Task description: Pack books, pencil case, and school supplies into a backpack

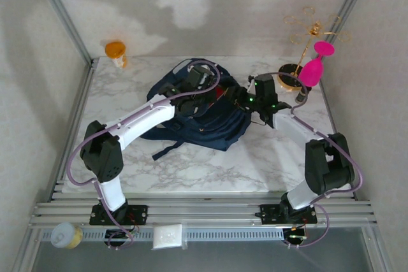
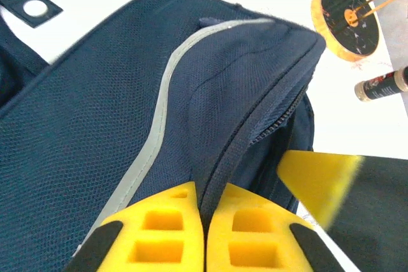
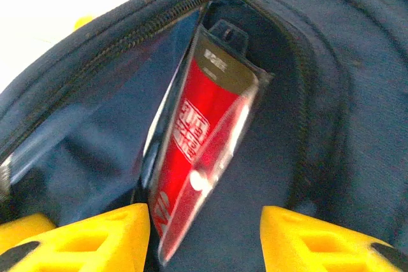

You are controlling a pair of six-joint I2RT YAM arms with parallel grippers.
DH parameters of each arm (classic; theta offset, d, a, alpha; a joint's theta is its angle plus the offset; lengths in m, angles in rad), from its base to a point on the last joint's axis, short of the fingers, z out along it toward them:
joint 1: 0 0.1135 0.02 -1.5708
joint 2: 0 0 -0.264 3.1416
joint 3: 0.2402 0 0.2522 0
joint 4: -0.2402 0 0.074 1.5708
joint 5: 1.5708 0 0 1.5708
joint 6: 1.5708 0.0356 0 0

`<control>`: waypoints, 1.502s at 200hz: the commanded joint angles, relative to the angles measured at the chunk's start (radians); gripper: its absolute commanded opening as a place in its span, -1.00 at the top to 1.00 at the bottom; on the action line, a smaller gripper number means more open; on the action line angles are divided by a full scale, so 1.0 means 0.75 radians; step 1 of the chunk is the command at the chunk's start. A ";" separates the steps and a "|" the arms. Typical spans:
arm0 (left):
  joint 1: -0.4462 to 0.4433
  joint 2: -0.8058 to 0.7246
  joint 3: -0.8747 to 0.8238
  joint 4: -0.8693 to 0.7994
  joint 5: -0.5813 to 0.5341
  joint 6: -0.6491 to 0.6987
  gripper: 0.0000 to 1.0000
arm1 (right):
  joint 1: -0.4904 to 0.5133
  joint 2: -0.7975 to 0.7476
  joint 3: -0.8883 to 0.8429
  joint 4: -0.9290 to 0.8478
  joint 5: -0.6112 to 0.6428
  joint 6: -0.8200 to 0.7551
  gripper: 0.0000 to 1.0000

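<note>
**Item: backpack** [image 1: 217, 133]. Lay slumped at the middle of the marble worktop [image 1: 191, 173]; navy, with a pale stripe along the front pocket and the zip undone.

**Item: left claw** [image 2: 204, 237]. Was pinched shut on a fold of the backpack at the zip edge, holding the pocket mouth up and apart.

**Item: right claw** [image 3: 204, 240]. Stood at the pocket mouth with jaws wide apart, gripping nothing, one yellow finger just beside the packet's lower edge.

**Item: red packet** [image 3: 201, 144]. Sat inside the opened pocket, on edge and tilted, hang tab uppermost and white label marks facing out.

**Sundries:** round wooden stand base [image 2: 347, 20] and small dark tube [image 2: 382, 84]. Stood on the worktop apart from the backpack.

**Step, as judged:** stowing the school supplies, nearly done, the packet lying free within the pocket. Could not tell how much else was packed.

**Next move, as judged:** would call for drawing the right claw straight back out without snagging the wrapper, keeping the left pinch on until clear.
</note>
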 commanded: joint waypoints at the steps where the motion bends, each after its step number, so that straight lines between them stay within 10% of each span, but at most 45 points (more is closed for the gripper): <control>1: 0.016 -0.065 -0.012 0.084 0.180 0.031 0.55 | -0.017 -0.124 -0.017 -0.200 0.033 -0.159 0.01; 40: 0.091 -0.417 -0.387 0.313 0.432 0.000 -0.03 | 0.116 -0.292 -0.070 -0.469 0.205 -0.206 -0.01; 63: 0.207 -0.599 -0.653 0.428 0.302 -0.059 -0.28 | 0.280 -0.341 -0.175 -0.374 0.254 -0.069 -0.03; 108: 0.486 -0.358 -0.732 0.557 0.368 -0.175 -0.32 | 0.442 -0.099 -0.075 -0.225 0.249 -0.047 -0.05; 213: 0.267 0.028 -0.676 0.919 0.571 -0.363 -0.02 | 0.064 0.141 0.233 -0.267 0.251 -0.420 -0.11; 300: 0.307 -0.044 -0.710 0.845 0.468 -0.341 -0.01 | 0.514 0.147 0.345 -0.584 0.786 0.082 -0.08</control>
